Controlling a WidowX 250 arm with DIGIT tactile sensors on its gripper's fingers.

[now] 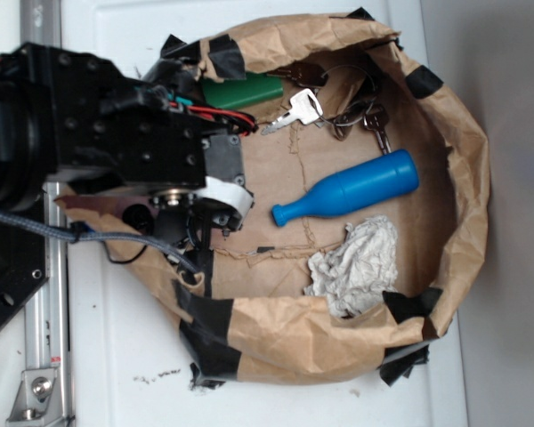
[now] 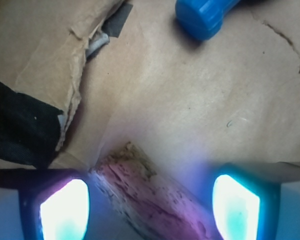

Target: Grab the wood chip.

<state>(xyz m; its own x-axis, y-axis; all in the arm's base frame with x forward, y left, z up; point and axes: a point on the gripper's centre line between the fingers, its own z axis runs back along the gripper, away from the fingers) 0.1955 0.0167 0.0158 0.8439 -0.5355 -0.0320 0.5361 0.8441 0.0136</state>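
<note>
The wood chip point(image 2: 150, 200) lies directly between and slightly ahead of the two fingers in the wrist view, on the brown paper floor point(image 2: 190, 100) of the paper-walled nest. Its long axis runs diagonally — from a jagged end near the middle of the picture down toward the lower right, passing under the gap between the fingers. The gripper point(image 2: 150, 205) stands wide: the left pad point(image 2: 65, 210) and the right pad point(image 2: 235, 207) sit well apart at either side of the chip, and neither clearly touches it. The gripper holds nothing yet. The near end of the chip runs out of the picture, so how far it extends beneath the gripper cannot be told. In the exterior view the arm point(image 1: 116, 133) covers the left part of the nest and hides the chip entirely; the chip's place is therefore read from the wrist view alone. The blue bottle-shaped toy point(image 2: 205, 17) lies well ahead of the fingers, clear of the closing path, and the black tape point(image 2: 20, 125) on the paper wall sits off to the left. Judgement: because the chip lies skewed to the line between the pads, closing is likely to catch it across a diagonal — a small wrist rotation may give a squarer hold.
</note>
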